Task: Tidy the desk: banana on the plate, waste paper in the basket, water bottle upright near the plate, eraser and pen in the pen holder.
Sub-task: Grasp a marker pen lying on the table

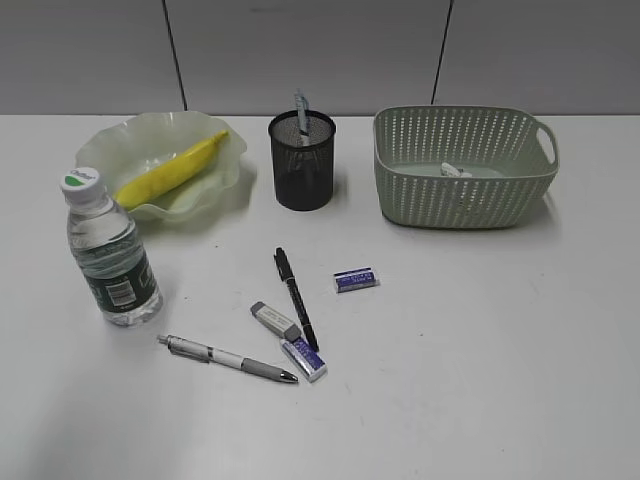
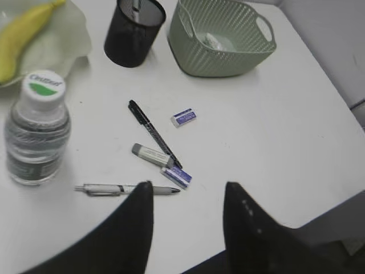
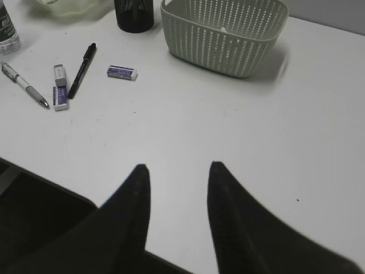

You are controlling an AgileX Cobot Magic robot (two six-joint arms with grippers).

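Observation:
The banana (image 1: 170,170) lies in the wavy green plate (image 1: 140,130). Next to the plate, the water bottle (image 1: 108,250) stands upright. One pen (image 1: 300,105) sticks out of the black mesh pen holder (image 1: 302,165). Waste paper (image 1: 455,170) sits inside the basket (image 1: 465,195). On the desk (image 1: 480,330) lie a black pen (image 1: 296,298), a silver pen (image 1: 228,358) and three erasers (image 1: 355,279), (image 1: 272,318), (image 1: 303,358). My left gripper (image 2: 188,191) hovers open and empty high above the desk, well short of the silver pen (image 2: 114,189). My right gripper (image 3: 177,168) is open over bare desk.
Neither arm shows in the exterior view. The wall runs behind the plate, holder and basket. In the left wrist view the desk's edge (image 2: 342,200) lies at the right. In the right wrist view the edge (image 3: 51,188) lies at the lower left.

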